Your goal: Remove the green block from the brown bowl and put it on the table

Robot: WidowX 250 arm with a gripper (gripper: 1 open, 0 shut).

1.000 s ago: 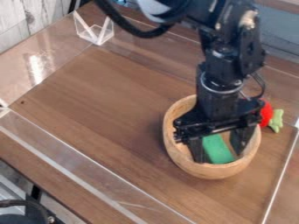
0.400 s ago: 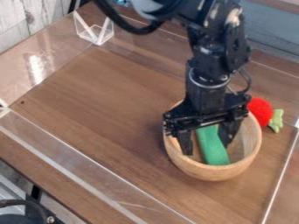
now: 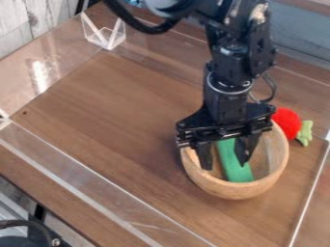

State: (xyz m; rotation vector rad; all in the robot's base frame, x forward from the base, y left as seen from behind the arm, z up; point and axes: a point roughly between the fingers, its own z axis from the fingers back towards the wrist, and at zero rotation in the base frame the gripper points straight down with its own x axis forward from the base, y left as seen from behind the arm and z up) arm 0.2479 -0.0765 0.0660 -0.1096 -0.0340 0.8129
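The brown bowl (image 3: 194, 166) stands on the table (image 3: 116, 106) at the right, near the front. The green block (image 3: 237, 160) lies slanted inside it. My gripper (image 3: 227, 152) points straight down into the bowl, with one finger on each side of the block. The jaws are partly drawn in but still apart, and a little bowl floor shows between the left finger (image 3: 206, 156) and the block. Whether the right finger touches the block I cannot tell. The arm hides the bowl's far rim.
A red strawberry toy with green leaves (image 3: 290, 122) lies just right of the bowl, beside the clear right wall. Low acrylic walls (image 3: 77, 178) edge the table. A small clear holder (image 3: 103, 35) stands at the back left.
The jaws have narrowed around the green block since the earlier frames. The hand has barely shifted over the bowl, and the block lies where it was.
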